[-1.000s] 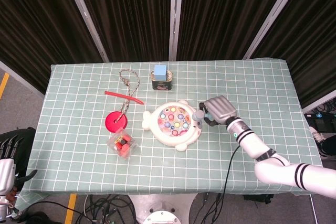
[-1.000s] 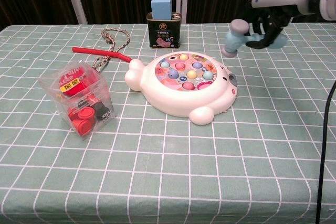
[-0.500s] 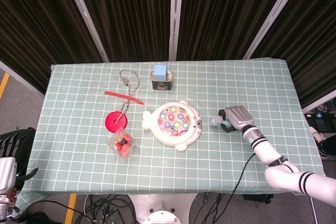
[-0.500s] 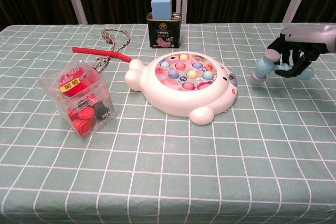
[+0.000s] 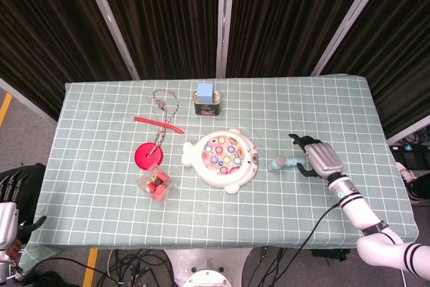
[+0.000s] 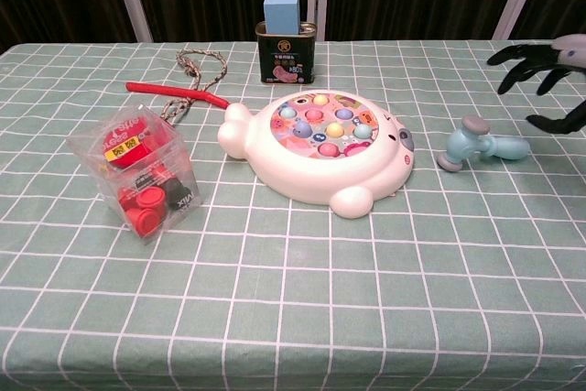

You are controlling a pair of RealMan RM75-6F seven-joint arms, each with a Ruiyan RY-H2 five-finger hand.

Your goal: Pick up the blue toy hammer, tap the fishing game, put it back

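The blue toy hammer (image 6: 478, 144) (image 5: 285, 162) lies flat on the green checked cloth, just right of the fishing game, its grey head pointing toward the game. The white fishing game (image 6: 320, 146) (image 5: 223, 158) with coloured fish sits mid-table. My right hand (image 6: 549, 66) (image 5: 320, 158) hovers just right of the hammer's handle with fingers spread and nothing in them. My left hand (image 5: 8, 199) hangs off the table's left edge, low in the head view, holding nothing.
A clear box of red and black pieces (image 6: 142, 171) stands at the left front. A red disc (image 5: 148, 155) lies left of the game; a red stick (image 6: 174, 91), a braided cord (image 6: 197, 66) and a dark tin topped by a blue block (image 6: 286, 38) lie behind the game.
My right hand carried the hammer from the game's edge to the right, lowered it onto the cloth and let go. Its fingers are now spread apart from the handle.
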